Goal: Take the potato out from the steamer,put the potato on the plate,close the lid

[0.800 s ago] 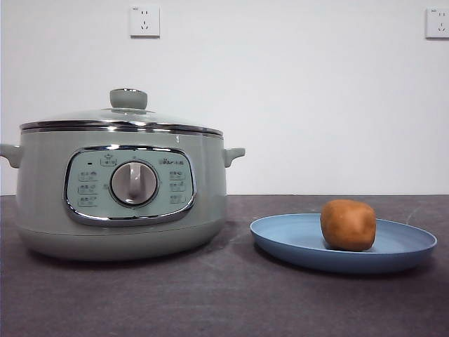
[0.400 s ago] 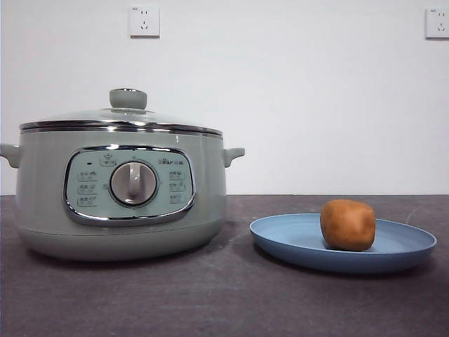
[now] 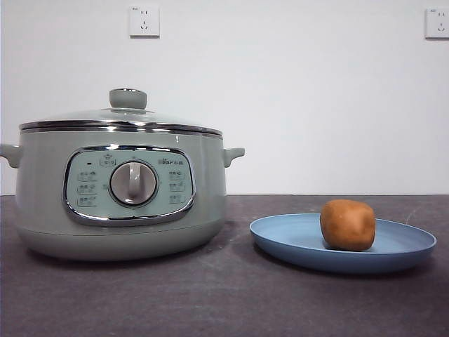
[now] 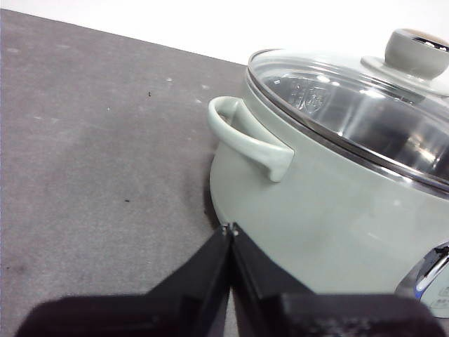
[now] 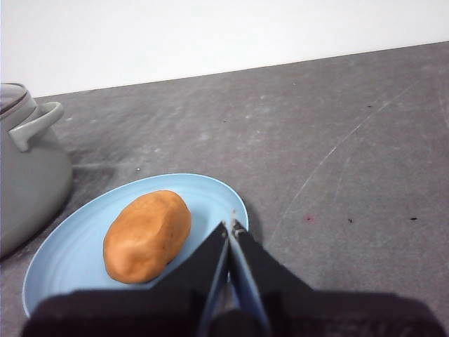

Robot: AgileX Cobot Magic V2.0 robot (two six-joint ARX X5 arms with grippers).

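Observation:
The orange-brown potato [image 3: 348,225] lies on the light-blue plate [image 3: 295,242] at the right; both also show in the right wrist view, the potato [image 5: 147,235] on the plate [image 5: 63,253]. The sage-green steamer [image 3: 123,193] stands at the left with the glass lid [image 3: 123,116] seated on its chrome rim. My left gripper [image 4: 229,229] is shut and empty beside the steamer's side handle [image 4: 249,137], apart from it. My right gripper [image 5: 232,226] is shut and empty over the plate's edge, beside the potato. Neither gripper shows in the front view.
The dark grey table [image 3: 224,302] runs to a white wall with two power sockets [image 3: 144,21]. Bare table lies beside the steamer in the left wrist view [image 4: 91,161] and beyond the plate in the right wrist view [image 5: 351,140].

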